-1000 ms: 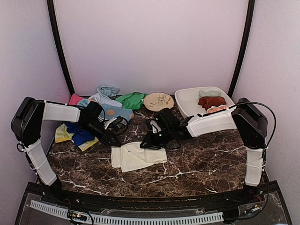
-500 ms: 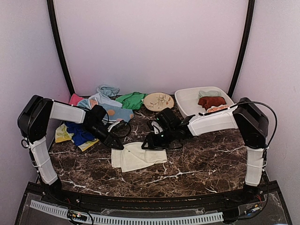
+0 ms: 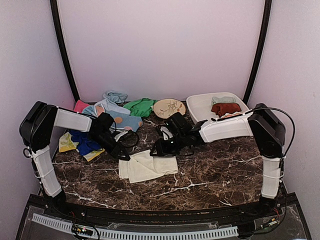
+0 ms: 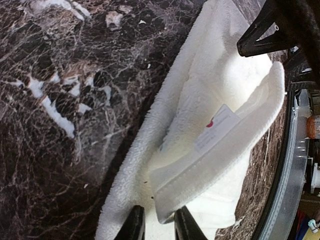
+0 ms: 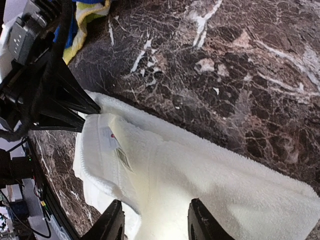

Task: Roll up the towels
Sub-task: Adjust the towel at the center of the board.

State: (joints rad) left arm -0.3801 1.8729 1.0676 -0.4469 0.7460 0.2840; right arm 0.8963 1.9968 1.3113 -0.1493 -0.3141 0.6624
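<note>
White towel (image 3: 148, 168), one; hands (image 3: 126, 156) (image 3: 154, 152), two

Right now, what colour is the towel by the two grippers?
The towel is creamy white, best seen from the left wrist.

A plate (image 3: 169, 108) lay at the worktop's (image 3: 215, 165) far edge; just right of the plate stood a tub (image 3: 196, 109).

Three views sharing one white towel (image 3: 147, 166)
Overhead camera looks down from afar; both wrist cameras sit close at its opposite edges, facing inward.
</note>
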